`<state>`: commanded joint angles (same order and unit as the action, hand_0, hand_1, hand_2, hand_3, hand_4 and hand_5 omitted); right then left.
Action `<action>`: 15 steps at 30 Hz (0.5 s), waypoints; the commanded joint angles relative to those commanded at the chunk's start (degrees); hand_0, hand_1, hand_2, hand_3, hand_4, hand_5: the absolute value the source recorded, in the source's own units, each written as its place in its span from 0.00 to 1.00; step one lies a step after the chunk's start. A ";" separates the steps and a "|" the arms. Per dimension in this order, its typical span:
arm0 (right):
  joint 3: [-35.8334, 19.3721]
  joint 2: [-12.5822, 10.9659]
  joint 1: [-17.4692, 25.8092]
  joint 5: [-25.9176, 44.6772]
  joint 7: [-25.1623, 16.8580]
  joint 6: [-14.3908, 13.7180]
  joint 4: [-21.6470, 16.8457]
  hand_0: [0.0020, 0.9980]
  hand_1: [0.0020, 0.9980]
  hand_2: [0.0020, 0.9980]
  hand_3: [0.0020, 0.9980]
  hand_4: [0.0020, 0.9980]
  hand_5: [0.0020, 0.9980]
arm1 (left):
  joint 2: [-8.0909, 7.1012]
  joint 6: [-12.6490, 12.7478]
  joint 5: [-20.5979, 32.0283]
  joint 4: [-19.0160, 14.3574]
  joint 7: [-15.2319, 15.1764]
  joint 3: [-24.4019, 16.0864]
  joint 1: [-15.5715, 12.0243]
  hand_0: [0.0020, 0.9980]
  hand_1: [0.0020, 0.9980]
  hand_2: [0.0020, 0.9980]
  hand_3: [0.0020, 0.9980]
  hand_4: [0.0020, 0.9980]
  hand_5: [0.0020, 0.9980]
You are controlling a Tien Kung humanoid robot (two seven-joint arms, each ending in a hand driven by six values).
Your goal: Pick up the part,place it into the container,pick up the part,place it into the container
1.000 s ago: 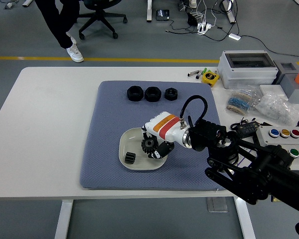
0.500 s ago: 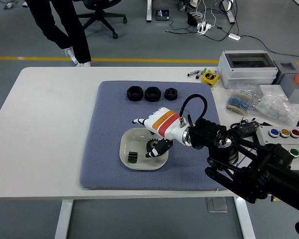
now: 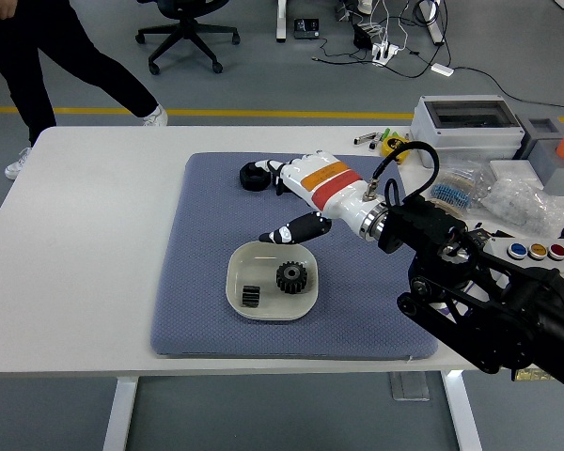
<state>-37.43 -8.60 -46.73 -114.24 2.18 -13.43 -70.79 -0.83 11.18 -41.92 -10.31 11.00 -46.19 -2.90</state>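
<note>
Our right robot hand hangs over the blue mat, fingers spread and holding nothing, thumb pointing down toward the white dish. Two parts sit in the dish: a toothed gear near the middle and a small ribbed block at its left, apart from each other. We read both placements as done.

One black nut shows at the mat's far edge, just beside the robot hand; anything behind the hand is hidden. The mat likely keeps parts from sliding on the bench.

Left hand is out of view. A person's legs show beyond the far edge, well apart.
</note>
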 joint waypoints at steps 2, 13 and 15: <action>-1.10 -0.67 0.50 4.29 -0.72 -3.08 -1.62 0.23 0.43 0.61 0.75 0.97 0.49 | -0.01 0.05 0.37 0.00 -0.01 0.39 0.03 0.36 0.52 0.55 0.46 1.00 0.79; -7.06 -5.60 9.42 30.73 -9.87 -7.53 -9.06 0.69 0.74 0.81 0.86 1.00 0.80 | 0.15 0.22 0.95 0.00 0.20 0.74 0.43 0.37 0.52 0.55 0.46 1.00 0.79; -7.97 -5.90 11.92 35.95 -12.09 -7.55 -9.78 0.69 0.74 0.81 0.86 1.00 0.80 | 0.11 -0.06 -0.38 0.00 0.36 -0.08 0.52 0.37 0.52 0.55 0.46 1.00 0.79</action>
<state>-45.40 -14.50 -34.81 -78.29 -9.91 -20.98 -80.57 -0.72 11.12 -42.30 -10.31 11.36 -46.26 -2.37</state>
